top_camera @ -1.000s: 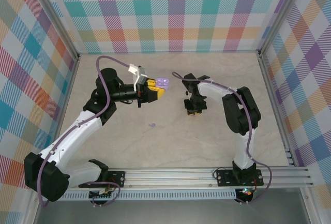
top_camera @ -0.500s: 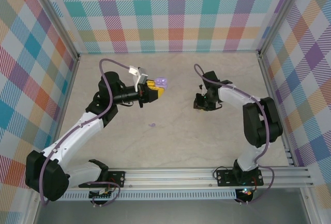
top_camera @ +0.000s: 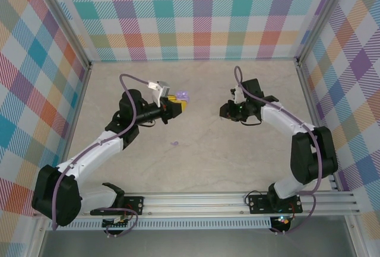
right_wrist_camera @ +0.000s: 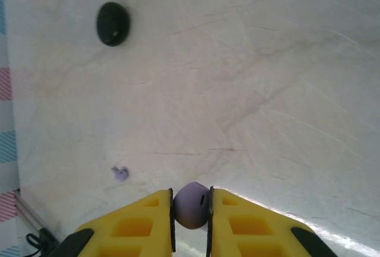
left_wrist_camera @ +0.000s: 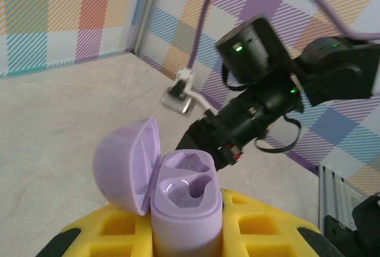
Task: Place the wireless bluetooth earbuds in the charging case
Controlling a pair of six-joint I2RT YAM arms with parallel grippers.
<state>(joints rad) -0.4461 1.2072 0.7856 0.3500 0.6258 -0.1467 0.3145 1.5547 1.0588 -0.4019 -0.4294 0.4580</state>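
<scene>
facing inward | left gripper [top_camera: 177, 105] clamps case [left_wrist_camera: 184, 203] | right gripper [top_camera: 225, 111] pinches earbud [right_wrist_camera: 191, 205]

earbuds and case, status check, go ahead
Left gripper shut on open lilac case, wells empty. Right gripper shut on lilac earbud. Second lilac earbud loose on table. Nothing between grippers.

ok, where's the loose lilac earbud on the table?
Top view: tiny pale lilac earbud lies on the beige table left of centre, on the near side of the open lilac charging case.
</scene>
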